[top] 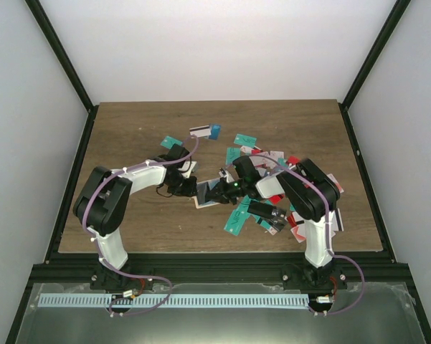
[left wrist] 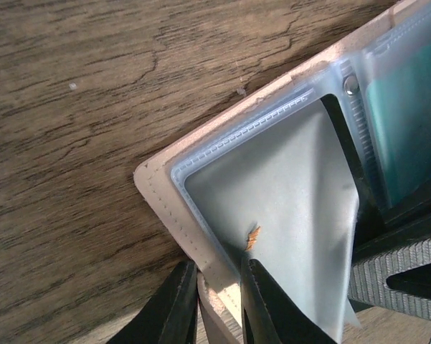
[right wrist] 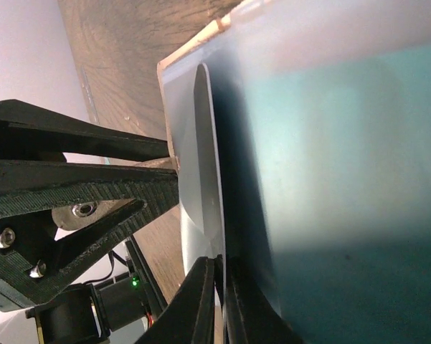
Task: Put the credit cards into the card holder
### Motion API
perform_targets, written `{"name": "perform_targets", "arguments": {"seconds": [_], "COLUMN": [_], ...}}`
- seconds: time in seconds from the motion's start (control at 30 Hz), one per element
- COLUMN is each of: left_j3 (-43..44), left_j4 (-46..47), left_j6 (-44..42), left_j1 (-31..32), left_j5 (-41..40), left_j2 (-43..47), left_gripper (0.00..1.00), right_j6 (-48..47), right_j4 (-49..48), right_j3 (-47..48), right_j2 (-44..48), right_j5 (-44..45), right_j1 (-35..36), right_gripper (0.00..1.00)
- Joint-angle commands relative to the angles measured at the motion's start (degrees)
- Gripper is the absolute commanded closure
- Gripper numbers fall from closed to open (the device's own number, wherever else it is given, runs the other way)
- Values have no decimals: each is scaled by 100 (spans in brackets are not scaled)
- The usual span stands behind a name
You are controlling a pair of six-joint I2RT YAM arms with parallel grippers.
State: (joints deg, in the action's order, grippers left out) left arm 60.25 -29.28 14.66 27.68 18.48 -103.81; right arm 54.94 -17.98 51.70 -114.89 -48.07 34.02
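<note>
The tan card holder (top: 203,194) lies open on the wood between my two grippers. In the left wrist view its stitched cover (left wrist: 161,190) carries clear plastic sleeves. A teal credit card (left wrist: 409,122) sits inside the right-hand sleeve. My left gripper (left wrist: 219,278) is slightly open at the cover's near edge. My right gripper (right wrist: 219,264) is shut on a thin pale sleeve leaf (right wrist: 197,179) and holds it up off the teal card (right wrist: 344,179). More credit cards lie loose, among them a teal one (top: 237,216) and a striped white one (top: 199,131). In the top view the left gripper (top: 185,186) and right gripper (top: 226,188) face each other.
Loose cards are spread behind and to the right of the holder, with red ones (top: 298,232) beside the right arm. Black frame posts (top: 61,61) and white walls close in the wooden table (top: 129,132). My right gripper's black finger (left wrist: 401,276) shows in the left wrist view.
</note>
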Motion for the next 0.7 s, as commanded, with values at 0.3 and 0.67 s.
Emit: {"name": "perform_targets", "arguments": {"seconds": [0.3,0.67], "left_j3": [-133,-40], "left_j4": [-345,-418], "left_j6": [90,38], "left_j1": [115,115], "left_j5": [-186,-410], "left_j2": [-14,16], "left_gripper": [84,85], "right_j6": [-542,-1191], "right_j4": [1847,3164], "right_j3": [519,1089], "right_j2": [376,800], "right_j5": [587,912], "right_j1": [287,289], "right_gripper": [67,34]}}
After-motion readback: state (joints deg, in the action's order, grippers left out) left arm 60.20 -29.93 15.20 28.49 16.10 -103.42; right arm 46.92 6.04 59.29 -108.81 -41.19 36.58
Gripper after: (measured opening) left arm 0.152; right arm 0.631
